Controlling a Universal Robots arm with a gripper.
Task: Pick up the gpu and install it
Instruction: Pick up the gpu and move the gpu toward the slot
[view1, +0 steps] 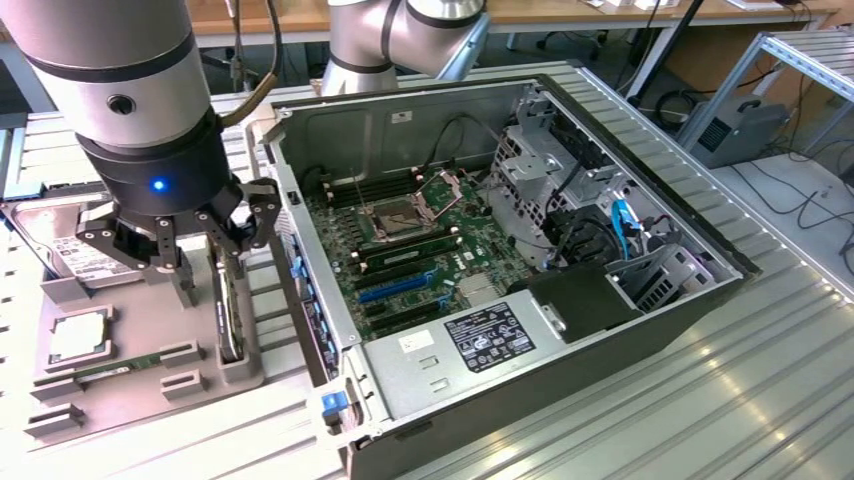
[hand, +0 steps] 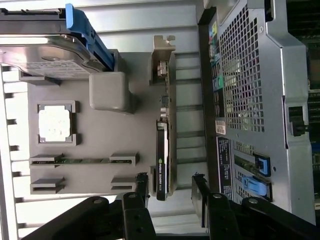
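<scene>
Wrist view: spread fingers (hand: 200, 195) flank the edge-up gpu (hand: 162, 165), untouched.

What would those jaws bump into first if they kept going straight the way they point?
Probably the gpu, standing on edge in the gray holder: the open gripper points down at it, though the gap between them is unclear.

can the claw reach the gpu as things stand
Probably yes: the open claw hangs over the thin dark circuit card with a silvery end bracket, standing on edge in the grey tray, its upper edge uncovered. The metal computer case stands close beside.
</scene>
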